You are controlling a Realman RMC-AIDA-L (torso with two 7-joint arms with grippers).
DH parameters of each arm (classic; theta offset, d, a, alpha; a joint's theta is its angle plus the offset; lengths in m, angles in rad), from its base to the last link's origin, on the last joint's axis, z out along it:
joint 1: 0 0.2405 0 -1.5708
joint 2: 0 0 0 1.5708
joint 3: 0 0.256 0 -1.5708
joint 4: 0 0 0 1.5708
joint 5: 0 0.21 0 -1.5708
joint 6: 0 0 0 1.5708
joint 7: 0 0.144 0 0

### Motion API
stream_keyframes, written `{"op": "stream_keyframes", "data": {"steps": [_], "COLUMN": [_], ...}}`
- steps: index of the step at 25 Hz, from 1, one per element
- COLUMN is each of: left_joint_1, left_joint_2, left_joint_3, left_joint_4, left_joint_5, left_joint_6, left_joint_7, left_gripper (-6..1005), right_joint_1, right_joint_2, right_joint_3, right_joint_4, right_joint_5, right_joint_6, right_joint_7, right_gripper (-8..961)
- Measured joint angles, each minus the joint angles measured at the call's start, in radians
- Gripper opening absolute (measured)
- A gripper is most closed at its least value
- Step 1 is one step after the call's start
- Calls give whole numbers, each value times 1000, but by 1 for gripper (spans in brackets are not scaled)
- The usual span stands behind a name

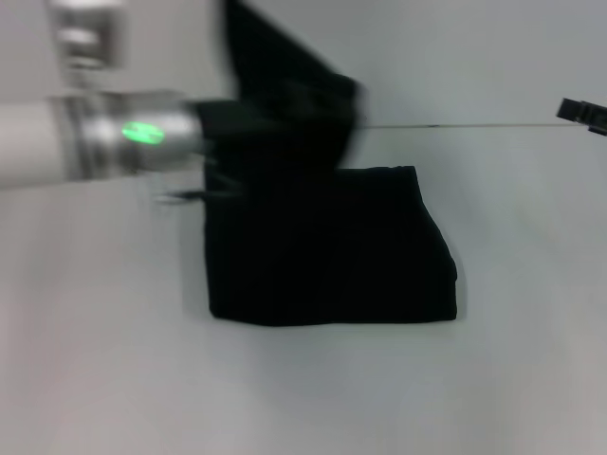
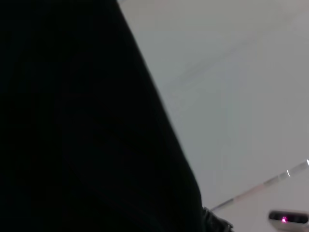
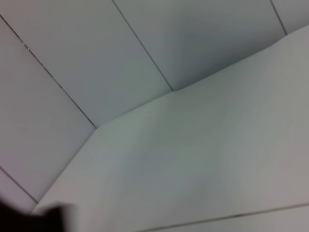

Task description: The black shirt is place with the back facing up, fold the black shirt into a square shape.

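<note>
The black shirt lies folded into a rough rectangle, one far flap lifted upward.

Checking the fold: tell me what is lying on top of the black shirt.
Nothing rests on the folded part of the black shirt. Its far part is lifted at the left gripper, which is hidden among the cloth. Layers underneath are covered. The right gripper stays aside.

We see a plain, pale grey-white flat table with a thin dark seam line running across its far part. Directly on it lies the black shirt, soft plain cloth folded into a rough rectangle, with one part lifted above the far edge.
</note>
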Motion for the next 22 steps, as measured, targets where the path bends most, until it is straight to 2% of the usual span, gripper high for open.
{"op": "stream_keyframes", "data": {"steps": [2,3,4,7,9,11,13,15,16,18,22], "left_joint_1": [-55,-76,-93,-136,-130,-105,-70,-25,-25,12,97], "left_joint_2": [-53,-71,-81,-83,-84,-85,-85,-85,-85,-83,-74], "left_joint_3": [26,31,30,-19,-103,-189,-259,-292,-292,-296,-279], "left_joint_4": [-69,-127,-190,-464,-590,-675,-733,-760,-760,-747,-636], "left_joint_5": [0,-17,-45,-192,-249,-258,-250,-244,-244,-243,-243], "left_joint_6": [-101,-168,-230,-406,-442,-411,-330,-202,-202,-97,12], "left_joint_7": [41,75,119,350,548,708,834,935,935,954,890], "left_gripper": [52,52,52,93,134,175,220,265,288,333,423], "right_joint_1": [-15,-23,-23,-30,-29,-26,-22,-11,-5,8,58], "right_joint_2": [-13,-23,-23,-34,-39,-42,-44,-45,-46,-46,-51], "right_joint_3": [1,-1,-1,-5,-12,-18,-23,-27,-28,-31,-76], "right_joint_4": [-1,-3,-3,-12,-15,-15,-15,-15,-15,-13,-6], "right_joint_5": [0,0,0,-2,-8,-14,-25,-47,-61,-89,-194], "right_joint_6": [-17,-30,-30,-46,-51,-53,-51,-41,-39,-40,-43], "right_joint_7": [-7,-16,-16,-26,-35,-43,-50,-50,-47,-31,81], "right_gripper": [865,865,865,865,864,864,864,864,864,863,862]}}
